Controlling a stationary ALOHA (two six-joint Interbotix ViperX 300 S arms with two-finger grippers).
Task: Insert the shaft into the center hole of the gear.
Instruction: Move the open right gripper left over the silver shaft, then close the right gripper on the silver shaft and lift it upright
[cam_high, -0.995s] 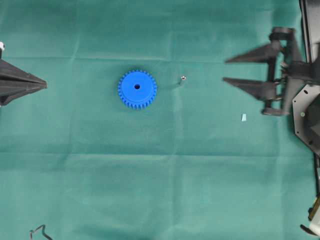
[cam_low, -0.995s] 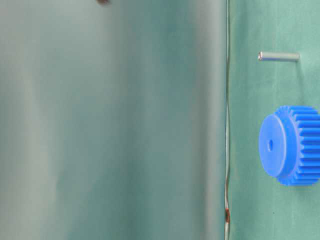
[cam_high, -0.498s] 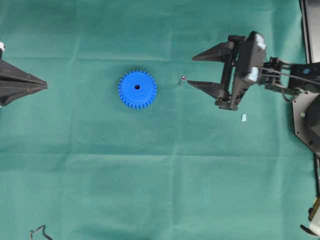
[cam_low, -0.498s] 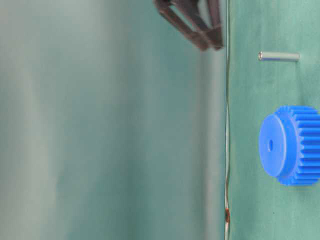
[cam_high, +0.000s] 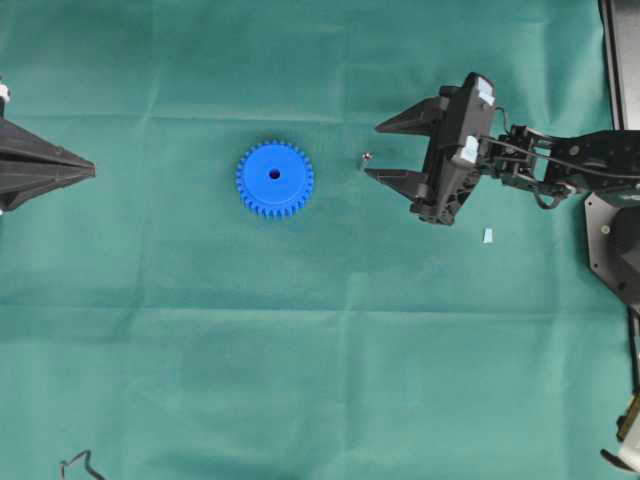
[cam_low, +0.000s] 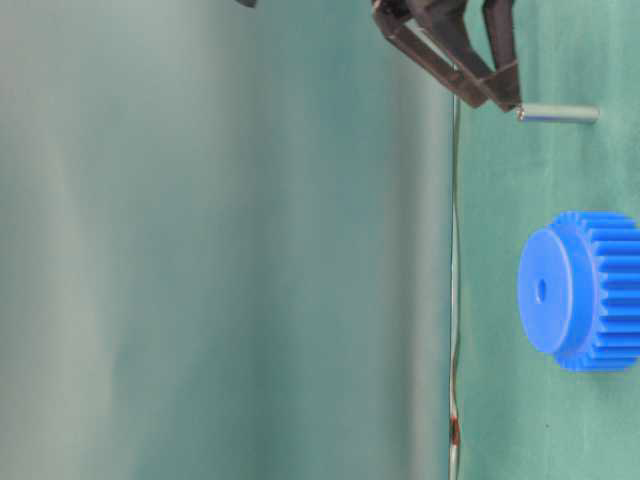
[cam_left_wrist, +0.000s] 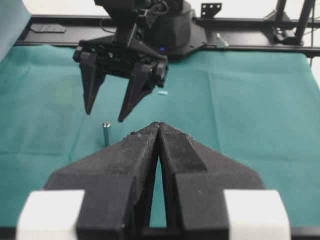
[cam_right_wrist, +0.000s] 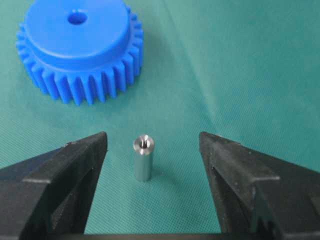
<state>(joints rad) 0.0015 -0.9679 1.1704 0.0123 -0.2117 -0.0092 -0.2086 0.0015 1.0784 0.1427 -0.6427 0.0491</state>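
Silvery shaft stands upright between the wide-spread fingers of the right gripper, untouched.

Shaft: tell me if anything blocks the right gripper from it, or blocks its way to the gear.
Nothing visible does. The shaft stands upright on bare cloth between the open right gripper fingers, untouched. Only green cloth lies between it and the gear, whose center hole is open.

Right hand spread wide, reaching inward; left hand pinched closed at edge.
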